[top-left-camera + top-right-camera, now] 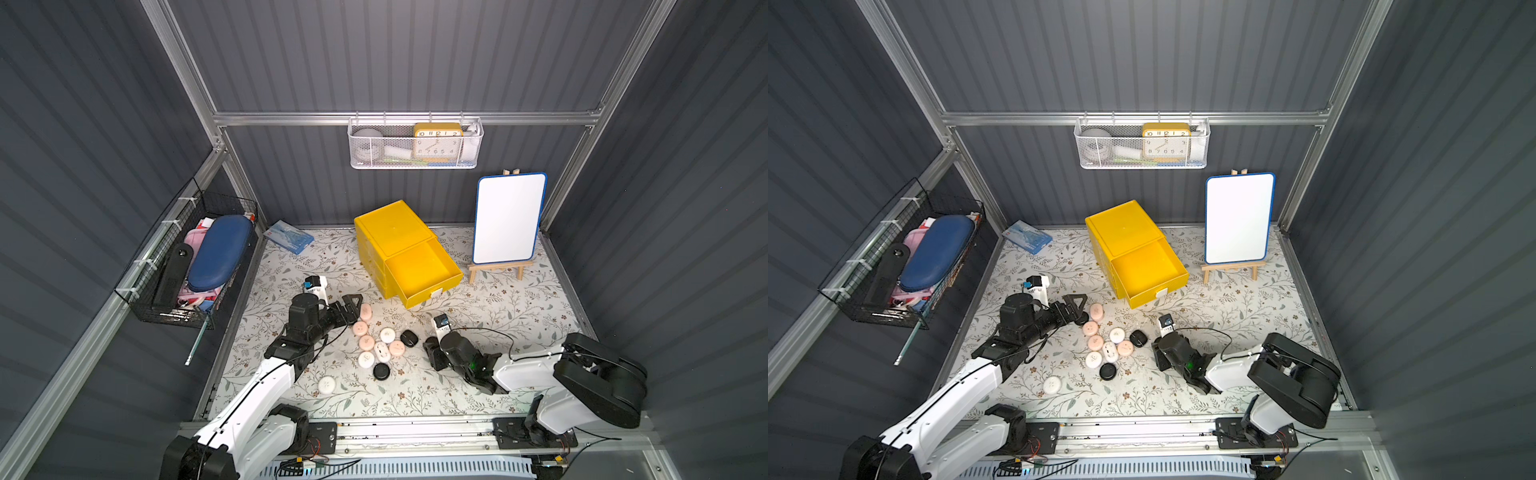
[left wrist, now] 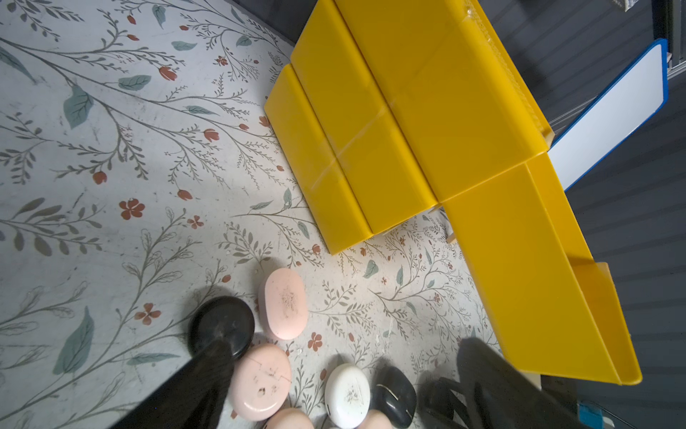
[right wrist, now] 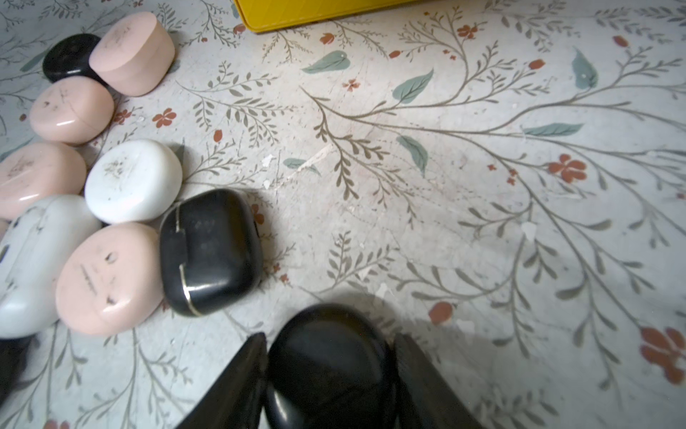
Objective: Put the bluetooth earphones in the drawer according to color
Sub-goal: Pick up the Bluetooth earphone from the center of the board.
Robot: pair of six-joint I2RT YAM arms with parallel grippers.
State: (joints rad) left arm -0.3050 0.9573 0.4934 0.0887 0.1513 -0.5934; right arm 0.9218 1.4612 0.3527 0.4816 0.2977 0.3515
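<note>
The right claw [image 3: 329, 338] is clenched on a black case [image 3: 326, 375]. Its fingers [image 3: 245, 375] press against the case's two sides, low over the desk [image 3: 482, 208]. Just beside this claw, on the side towards the other arm, lies a second black case [image 3: 211, 252], touching a pink case [image 3: 107, 278] and close to a white case [image 3: 133, 180].

These belong to a heap of cases [image 1: 381, 351], pink, white and black, that lies between the two claws. The left claw [image 1: 353, 309] is released, its jaws spread wide, at the far side of the heap from the right claw. One of its fingers [image 2: 208, 375] reaches over a round black case [image 2: 222, 323]; whether it touches is not clear. A lone white case [image 1: 327, 384] lies apart from the heap, back towards the left arm's base.

Beyond both claws, apart from the heap, stands the yellow cabinet [image 1: 388, 232]. Its top drawer [image 1: 419, 270] is pulled out towards them, with the white handle tab [image 1: 436, 293] facing the gap between the claws.
</note>
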